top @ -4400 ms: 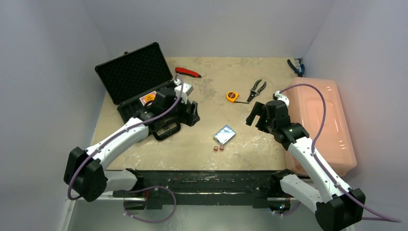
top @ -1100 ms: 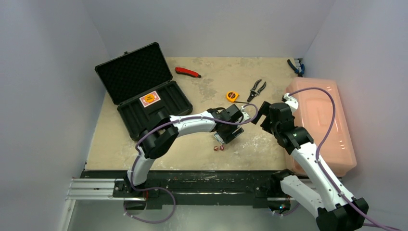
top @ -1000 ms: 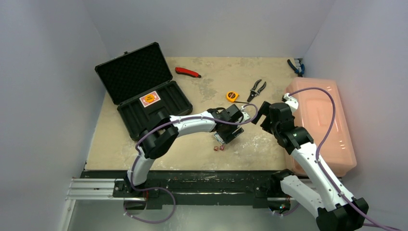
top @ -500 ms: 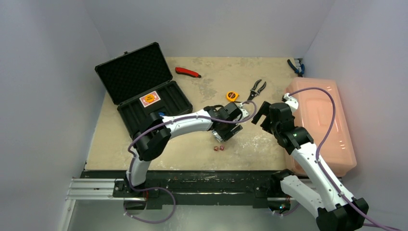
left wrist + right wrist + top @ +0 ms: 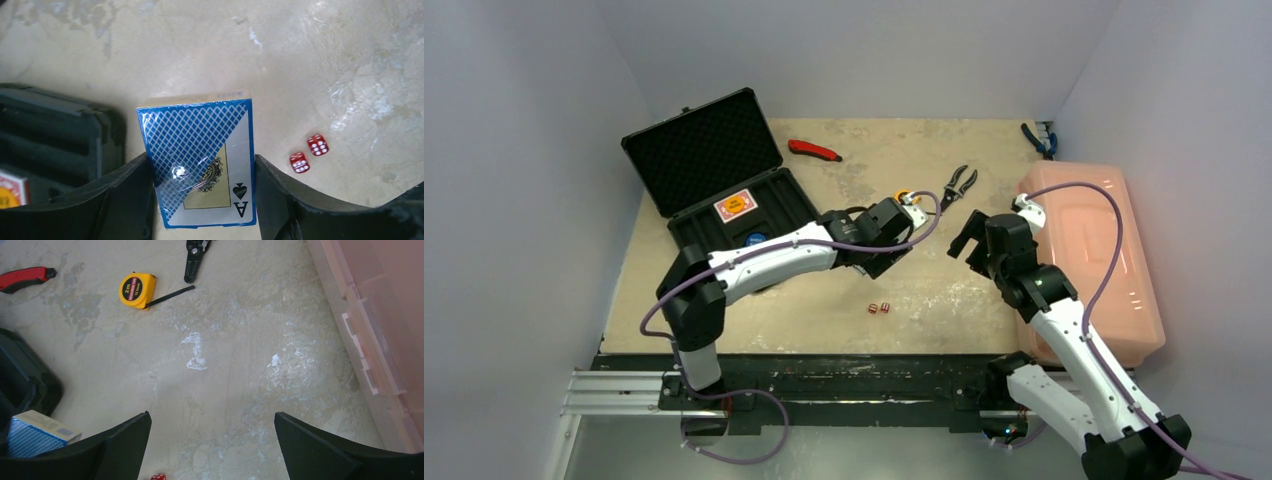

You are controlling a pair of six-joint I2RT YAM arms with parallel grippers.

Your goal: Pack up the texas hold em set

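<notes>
Left arm stretched forward and to its right, forearm low. Left gripper clamped on blue card deck, one finger each side. Right arm bent, wrist tilted down. Right gripper jaws wide apart.

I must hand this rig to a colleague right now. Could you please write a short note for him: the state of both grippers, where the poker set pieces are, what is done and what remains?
Left gripper: shut on the blue deck, held above the table beside the open case.
Right gripper: open and empty, hovering over the table.
Done: the red deck lies in the case.
Left to do: place the blue deck in the case, then pick up the two red dice, which lie side by side on the table, pack them too, and close the lid.
</notes>
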